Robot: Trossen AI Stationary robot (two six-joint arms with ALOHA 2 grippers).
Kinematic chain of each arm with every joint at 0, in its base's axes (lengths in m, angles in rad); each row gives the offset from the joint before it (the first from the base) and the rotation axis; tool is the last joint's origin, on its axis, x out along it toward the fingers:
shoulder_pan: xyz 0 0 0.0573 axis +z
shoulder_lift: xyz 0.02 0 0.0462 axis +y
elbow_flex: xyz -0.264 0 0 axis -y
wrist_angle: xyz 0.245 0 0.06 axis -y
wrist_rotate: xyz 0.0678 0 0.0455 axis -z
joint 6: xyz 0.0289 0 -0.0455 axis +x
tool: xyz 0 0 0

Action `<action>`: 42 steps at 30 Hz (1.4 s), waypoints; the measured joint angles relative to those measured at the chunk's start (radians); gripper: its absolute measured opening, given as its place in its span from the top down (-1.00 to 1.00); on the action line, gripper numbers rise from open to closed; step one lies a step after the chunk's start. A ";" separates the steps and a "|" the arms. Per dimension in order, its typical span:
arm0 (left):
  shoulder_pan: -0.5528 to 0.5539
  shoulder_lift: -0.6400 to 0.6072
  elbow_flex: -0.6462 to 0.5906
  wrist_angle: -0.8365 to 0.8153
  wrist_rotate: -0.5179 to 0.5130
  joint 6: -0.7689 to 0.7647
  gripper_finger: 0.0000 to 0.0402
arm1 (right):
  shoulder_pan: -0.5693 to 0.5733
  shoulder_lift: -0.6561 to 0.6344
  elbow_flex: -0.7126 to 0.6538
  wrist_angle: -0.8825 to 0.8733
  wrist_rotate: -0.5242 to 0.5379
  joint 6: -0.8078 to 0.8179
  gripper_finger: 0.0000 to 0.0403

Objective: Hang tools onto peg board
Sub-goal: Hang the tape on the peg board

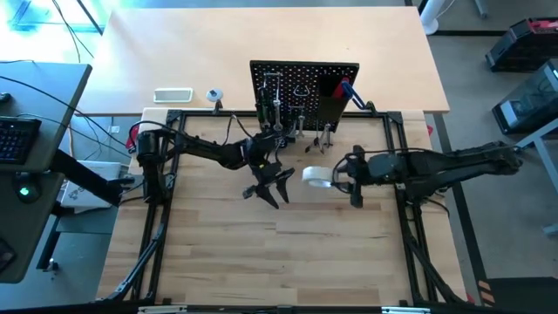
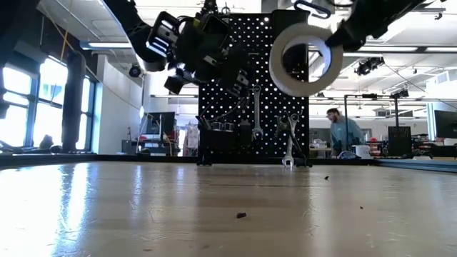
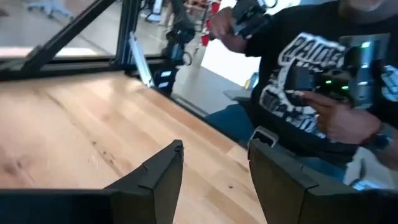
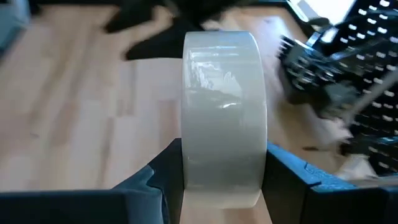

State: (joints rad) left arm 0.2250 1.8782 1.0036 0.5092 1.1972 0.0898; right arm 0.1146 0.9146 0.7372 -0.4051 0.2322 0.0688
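Clamped across its width between the right gripper's (image 4: pixel 224 180) two fingers, the tape roll (image 4: pixel 224 112) hangs in the air just in front of the peg board (image 1: pixel 304 92), standing on edge, with silver wrenches (image 2: pixel 289 143) already on hooks below. To hang it well, I'd say the arm, stretched in low from the right, should keep the roll's open centre square to a free hook and let go only once the roll bears on the hook. Beside it, the left gripper (image 1: pixel 273 185) hovers over mid-table with its fingers spread and empty, pointed nearly level toward a person (image 3: pixel 311 81) standing at the table's edge.
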 joint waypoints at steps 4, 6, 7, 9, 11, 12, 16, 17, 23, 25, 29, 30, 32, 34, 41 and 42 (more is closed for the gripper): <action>-0.040 0.000 -0.015 -0.047 -0.073 0.027 0.14 | -0.085 0.031 0.000 -0.011 0.005 -0.077 0.22; -0.060 0.000 -0.015 -0.091 -0.106 0.056 0.14 | -0.134 0.054 0.000 -0.009 -0.012 -0.108 0.22; -0.069 0.000 -0.015 -0.110 -0.122 0.070 0.14 | -0.159 0.066 0.000 -0.008 -0.030 -0.124 0.22; -0.084 0.000 -0.015 -0.137 -0.157 0.090 0.14 | -0.203 0.093 0.000 -0.009 -0.059 -0.151 0.22; -0.096 0.000 -0.015 -0.154 -0.174 0.100 0.14 | -0.243 0.118 0.000 -0.003 -0.095 -0.170 0.22; -0.100 0.000 -0.015 -0.158 -0.181 0.100 0.14 | -0.260 0.128 0.000 -0.001 -0.102 -0.179 0.22; -0.109 0.000 -0.015 -0.162 -0.199 0.105 0.14 | -0.301 0.142 0.000 0.013 -0.111 -0.209 0.22; -0.109 0.000 -0.015 -0.164 -0.200 0.105 0.14 | -0.309 0.141 0.000 0.018 -0.111 -0.217 0.22; -0.109 0.000 -0.015 -0.163 -0.217 0.106 0.14 | -0.363 0.143 0.000 0.029 -0.113 -0.252 0.22; -0.108 0.000 -0.015 -0.161 -0.217 0.107 0.14 | -0.385 0.146 0.000 0.027 -0.120 -0.259 0.22; -0.108 0.000 -0.015 -0.162 -0.222 0.107 0.14 | -0.423 0.147 0.000 0.027 -0.132 -0.281 0.22; -0.108 0.000 -0.015 -0.162 -0.225 0.107 0.14 | -0.434 0.148 0.000 0.026 -0.135 -0.288 0.22; -0.109 0.000 -0.015 -0.165 -0.236 0.107 0.14 | -0.453 0.148 0.000 0.027 -0.137 -0.302 0.22; -0.109 0.000 -0.015 -0.164 -0.239 0.106 0.14 | -0.474 0.148 0.000 0.029 -0.147 -0.314 0.22; -0.109 0.000 -0.015 -0.165 -0.239 0.106 0.14 | -0.540 0.148 0.000 0.033 -0.210 -0.345 0.22; -0.109 0.000 -0.015 -0.165 -0.240 0.106 0.14 | -0.548 0.148 0.000 0.034 -0.217 -0.353 0.22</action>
State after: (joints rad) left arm 0.1158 1.8782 0.9886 0.3443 0.9576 0.1959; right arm -0.4335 1.0623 0.7372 -0.3707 0.0150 -0.2841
